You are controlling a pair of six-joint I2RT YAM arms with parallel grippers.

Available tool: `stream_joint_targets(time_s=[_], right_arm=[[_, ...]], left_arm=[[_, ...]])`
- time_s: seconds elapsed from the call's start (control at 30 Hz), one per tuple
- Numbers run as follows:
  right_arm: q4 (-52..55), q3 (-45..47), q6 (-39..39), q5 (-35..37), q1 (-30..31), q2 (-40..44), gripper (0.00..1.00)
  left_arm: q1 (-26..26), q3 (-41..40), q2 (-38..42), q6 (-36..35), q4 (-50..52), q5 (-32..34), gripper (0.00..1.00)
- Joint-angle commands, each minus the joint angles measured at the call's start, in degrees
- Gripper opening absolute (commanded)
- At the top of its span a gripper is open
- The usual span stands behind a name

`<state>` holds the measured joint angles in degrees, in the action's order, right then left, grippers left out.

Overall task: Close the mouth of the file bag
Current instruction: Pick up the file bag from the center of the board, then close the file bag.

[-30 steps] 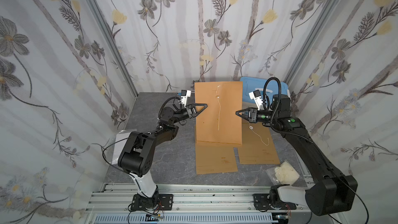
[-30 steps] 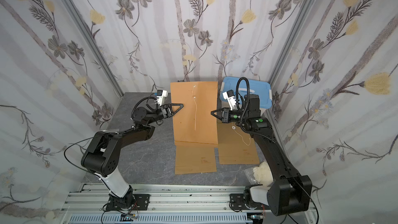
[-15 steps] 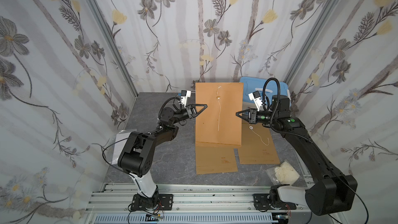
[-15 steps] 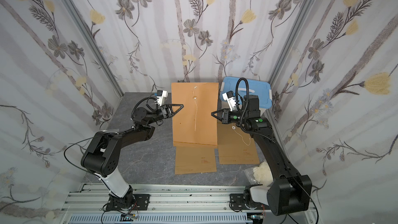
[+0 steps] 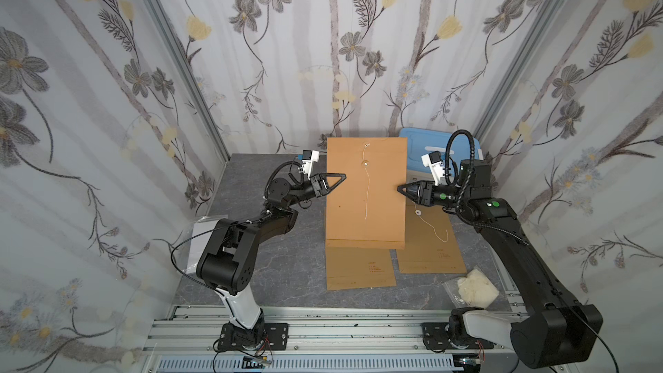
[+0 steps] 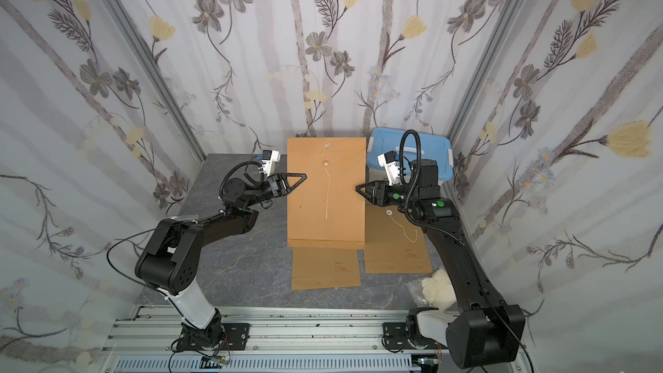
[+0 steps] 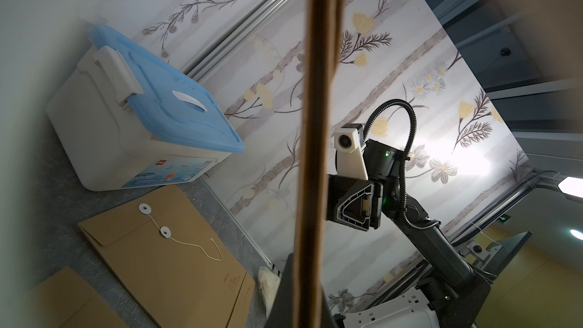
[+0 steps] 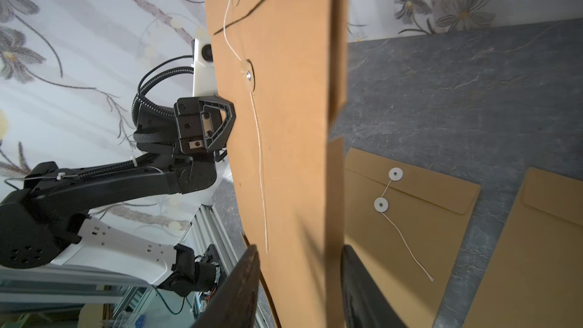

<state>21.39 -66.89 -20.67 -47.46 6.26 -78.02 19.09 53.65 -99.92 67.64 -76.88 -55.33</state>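
The grey table carries everything, and I place the rest from the file bag. I hold the bag upright over the middle of the table, with its flap end toward the back wall. Whether its lower edge touches anything beneath, I cannot tell.

Behind the bag on my right stands a white box with a blue lid. Two more brown envelopes lie flat. One is just in front of the bag toward my bases. The other is beside the bag on my right, partly under my right arm. Further forward on that side lies a clear pouch of white stuff.

My left gripper is clamped on the bag's left edge, and the left wrist view shows that edge running straight between the jaws. My right gripper is at the bag's right edge. In the right wrist view its fingers stand apart on either side of the sheet, released rather than pinching.

A thin string runs between two small discs near the flap and hangs loose down the bag's face.
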Motion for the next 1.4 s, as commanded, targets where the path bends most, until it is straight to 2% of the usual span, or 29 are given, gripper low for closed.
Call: stream_joint_targets(time_s=[0.0,0.17,0.33,0.57,0.73,1.37], right_arm=[[-0.22,-0.33,-1.35,6.89,-0.37,3.44,0.45],[1.45,-3.06,-2.99,7.83,-0.05,7.09,0.47],[2.11,-7.32,-3.51,8.33,3.06,5.72,0.47],[0.33,-15.54,-4.51,11.64,11.08,-3.01,0.48],[-0.74,-20.61,-5.56,11.67,13.74,-9.25,0.48],[-6.04,-19.7,-8.83,9.88,14.97,-14.92,0.49]], left_arm=[[0.0,-0.03,1.01,-0.83,-0.27,-0.78,0.0],[0.08,-0.03,3.45,-6.5,7.87,-0.32,0.0],[0.47,0.38,4.91,-9.63,11.91,-0.46,0.0],[1.76,0.58,4.49,-8.17,10.18,-1.03,0.0],[2.88,0.4,5.17,-8.15,9.77,-1.5,0.0],[4.33,0.01,5.06,-7.01,7.32,-1.22,0.0]])
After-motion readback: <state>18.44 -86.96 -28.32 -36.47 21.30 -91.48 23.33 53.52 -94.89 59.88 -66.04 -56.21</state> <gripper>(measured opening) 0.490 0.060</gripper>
